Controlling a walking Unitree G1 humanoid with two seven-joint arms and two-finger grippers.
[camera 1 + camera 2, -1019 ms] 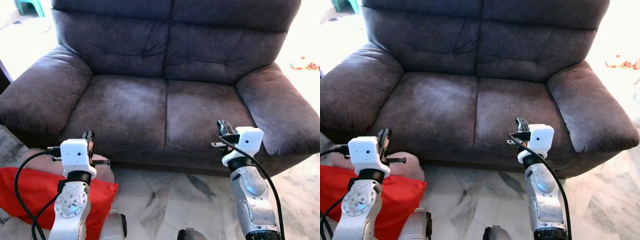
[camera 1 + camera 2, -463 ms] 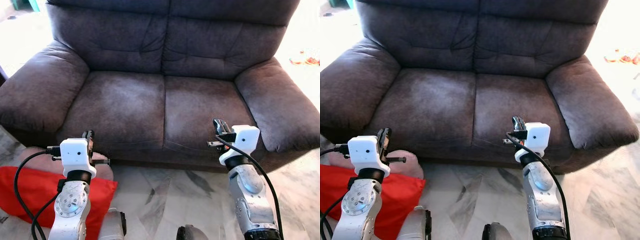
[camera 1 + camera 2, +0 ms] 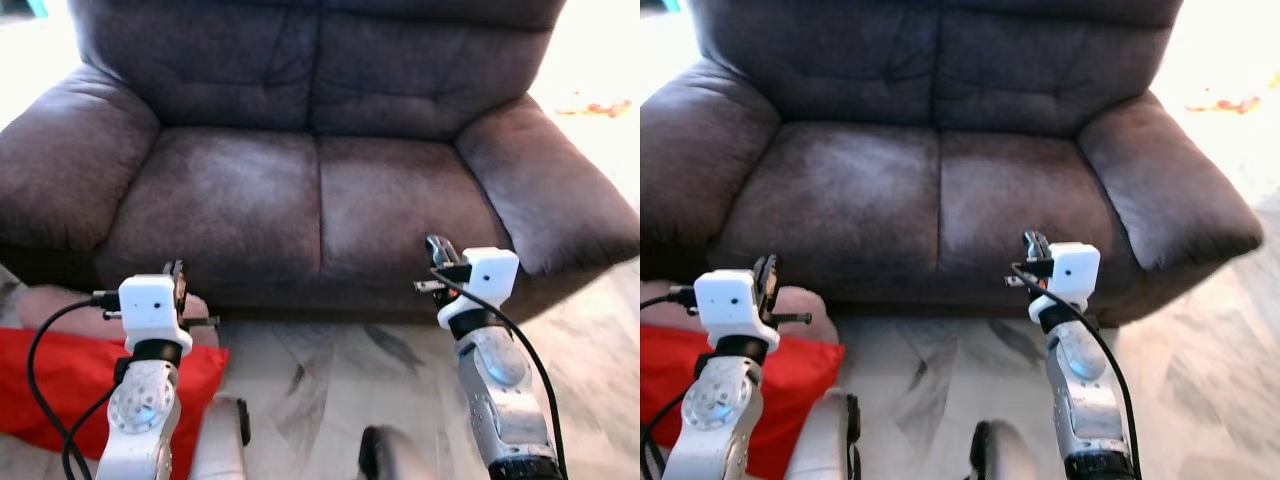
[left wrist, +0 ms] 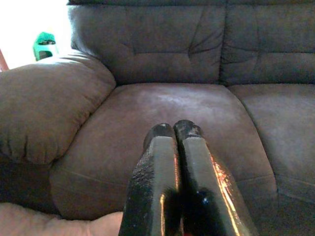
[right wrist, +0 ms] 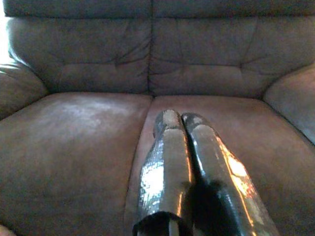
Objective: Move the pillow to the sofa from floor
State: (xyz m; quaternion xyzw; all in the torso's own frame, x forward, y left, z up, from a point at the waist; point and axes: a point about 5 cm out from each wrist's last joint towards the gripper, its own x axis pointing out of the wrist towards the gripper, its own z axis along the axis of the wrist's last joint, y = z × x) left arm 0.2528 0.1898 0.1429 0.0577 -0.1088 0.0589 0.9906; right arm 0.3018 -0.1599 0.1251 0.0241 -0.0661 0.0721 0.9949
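The red pillow [image 3: 60,385] lies on the floor [image 3: 320,370] low to the robot's left, beneath the left gripper [image 3: 178,277], nearer than the right gripper [image 3: 436,248]; both closed, empty, facing the sofa [image 3: 300,190].

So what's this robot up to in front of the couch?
It stands facing the sofa, both arms raised. Its left hand and right hand are shut and hold nothing. The red pillow lies on the floor by the robot's left side, beside a pinkish cushion, not yet picked up.
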